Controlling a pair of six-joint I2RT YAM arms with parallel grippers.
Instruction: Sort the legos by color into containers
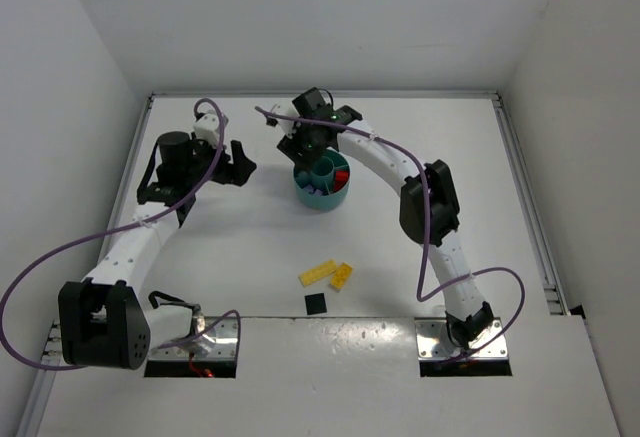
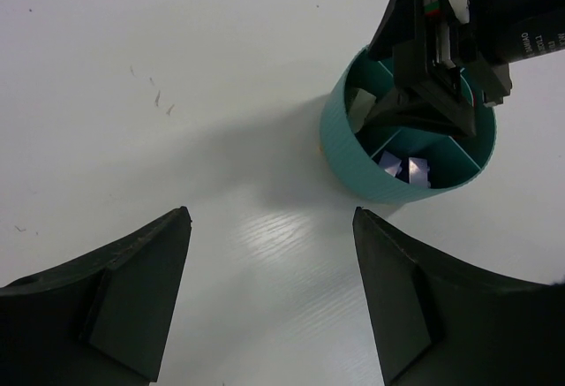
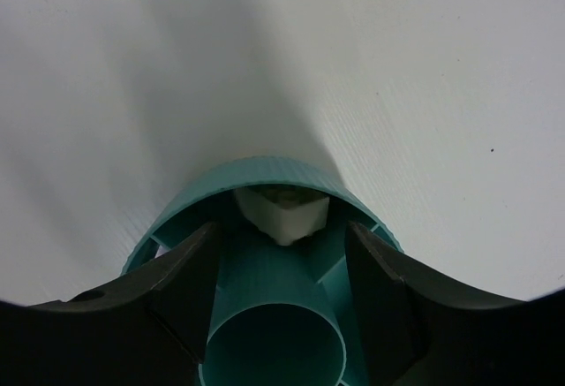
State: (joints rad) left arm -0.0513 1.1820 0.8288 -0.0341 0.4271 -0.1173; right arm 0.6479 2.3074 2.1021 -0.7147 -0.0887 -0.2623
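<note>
The round teal dish (image 1: 322, 197) stands at the back middle of the table. My right gripper (image 1: 316, 160) is open and empty, fingers lowered into the dish. In the right wrist view the gripper (image 3: 281, 230) straddles the central cup (image 3: 274, 337), and an off-white lego (image 3: 284, 214) lies in the far section just past the fingertips. A red lego (image 1: 340, 177) and purple legos (image 2: 408, 170) lie in other sections. Two yellow legos (image 1: 318, 272) (image 1: 341, 276) lie on the table near the front. My left gripper (image 2: 271, 218) is open and empty, left of the dish (image 2: 349, 143).
A small black square (image 1: 316, 304) lies just in front of the yellow legos. White walls close the table in at the back and both sides. The right arm (image 1: 428, 202) arches over the table's right half.
</note>
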